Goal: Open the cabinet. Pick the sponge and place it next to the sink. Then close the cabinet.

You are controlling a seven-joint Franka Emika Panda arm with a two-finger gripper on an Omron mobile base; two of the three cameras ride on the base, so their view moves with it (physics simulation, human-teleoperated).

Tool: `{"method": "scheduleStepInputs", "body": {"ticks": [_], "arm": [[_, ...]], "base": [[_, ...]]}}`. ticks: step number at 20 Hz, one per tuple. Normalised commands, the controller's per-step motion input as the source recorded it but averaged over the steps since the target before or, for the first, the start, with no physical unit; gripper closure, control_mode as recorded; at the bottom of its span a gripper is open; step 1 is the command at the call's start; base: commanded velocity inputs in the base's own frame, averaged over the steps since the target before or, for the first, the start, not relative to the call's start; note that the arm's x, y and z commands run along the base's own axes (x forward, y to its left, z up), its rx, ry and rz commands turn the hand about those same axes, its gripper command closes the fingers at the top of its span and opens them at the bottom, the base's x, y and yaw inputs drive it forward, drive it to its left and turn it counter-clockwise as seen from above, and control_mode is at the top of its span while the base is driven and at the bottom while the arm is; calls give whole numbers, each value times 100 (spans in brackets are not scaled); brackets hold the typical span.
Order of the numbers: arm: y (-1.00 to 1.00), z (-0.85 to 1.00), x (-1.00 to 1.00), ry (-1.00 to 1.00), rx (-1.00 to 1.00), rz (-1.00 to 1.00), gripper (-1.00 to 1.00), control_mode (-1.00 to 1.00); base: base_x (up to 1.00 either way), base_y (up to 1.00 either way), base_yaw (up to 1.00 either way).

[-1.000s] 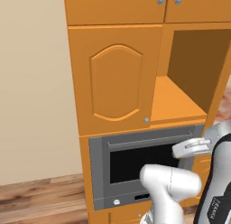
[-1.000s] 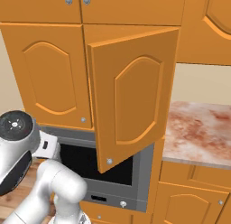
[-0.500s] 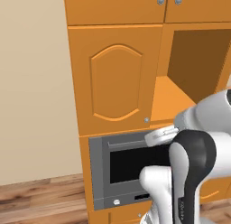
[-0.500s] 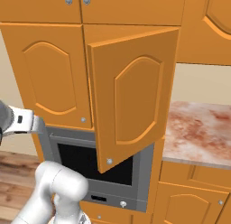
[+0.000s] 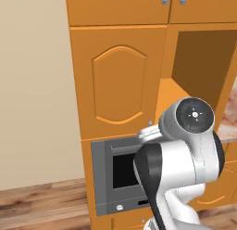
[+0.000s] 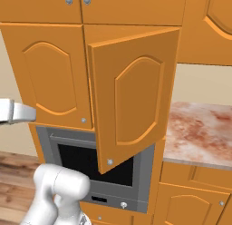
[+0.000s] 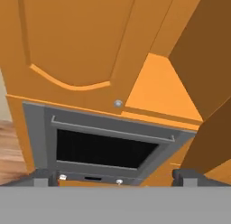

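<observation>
The cabinet (image 7: 90,47) stands straight ahead of the claw (image 7: 115,177), its right door (image 6: 133,97) swung open, its left door shut, the orange shelf (image 7: 162,90) bare ahead and right. The claw gapes wide, holding nothing, higher than the grey oven (image 7: 103,146).

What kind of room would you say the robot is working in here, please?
Most likely a kitchen: a tall orange cabinet with one door swung open stands over a built-in grey oven, and a marbled countertop runs to the right above lower cupboards.

grey oven (image 6: 106,167), marbled counter (image 6: 199,133)
</observation>
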Motion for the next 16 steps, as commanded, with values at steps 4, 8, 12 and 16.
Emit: {"method": "scheduleStepInputs", "body": {"ticks": [4,8,12,16], "arm": [[0,0,2,-11,-19,-29,-100,-100],[0,0,-3,-4,-7,-28,-100,-100],[-16,10,-31,0,-1,-21,-100,-100],[-38,6,-7,7,-9,-13,-100,-100]], "base": [[0,0,0],[0,0,0],[0,0,0],[0,0,0]]}}
